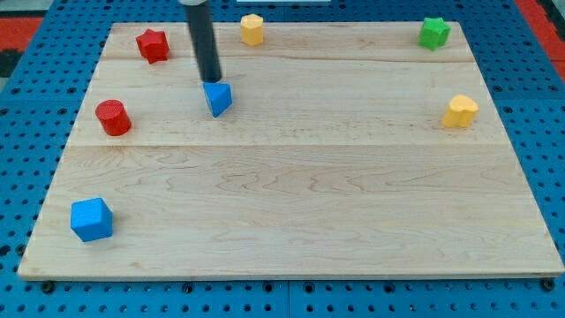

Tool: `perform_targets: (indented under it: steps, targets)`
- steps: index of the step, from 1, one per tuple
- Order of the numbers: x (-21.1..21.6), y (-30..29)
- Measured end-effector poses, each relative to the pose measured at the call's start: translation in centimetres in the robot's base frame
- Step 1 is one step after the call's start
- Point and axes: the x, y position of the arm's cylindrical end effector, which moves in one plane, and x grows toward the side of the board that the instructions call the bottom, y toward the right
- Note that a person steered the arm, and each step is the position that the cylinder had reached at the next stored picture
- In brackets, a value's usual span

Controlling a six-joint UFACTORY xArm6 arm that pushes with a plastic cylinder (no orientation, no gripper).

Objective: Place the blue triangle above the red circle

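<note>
Seven unlabelled blocks, my tip (212, 80) touching blue triangle (218, 98), red circle (113, 117) left, no fingers.

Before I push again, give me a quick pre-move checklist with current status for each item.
1. My tip close to the blue triangle: ok, at its top edge; true contact cannot tell.
2. Blue triangle above the red circle: not ok, it sits to the circle's right.
3. Path leftward to the spot above the circle free: ok.
4. Red star clear of that spot: cannot tell, it sits close above.
5. Tip on the correct side for a leftward push: not ok.
</note>
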Motion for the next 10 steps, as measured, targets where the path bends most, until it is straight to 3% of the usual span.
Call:
perform_targets:
  steps: [1,2,4,6,10]
  targets:
    - [1.7,6.3]
    - [7.7,8.1]
    - [6.9,0.6]
    - [4.1,0.4]
    - [0.1,-5.5]
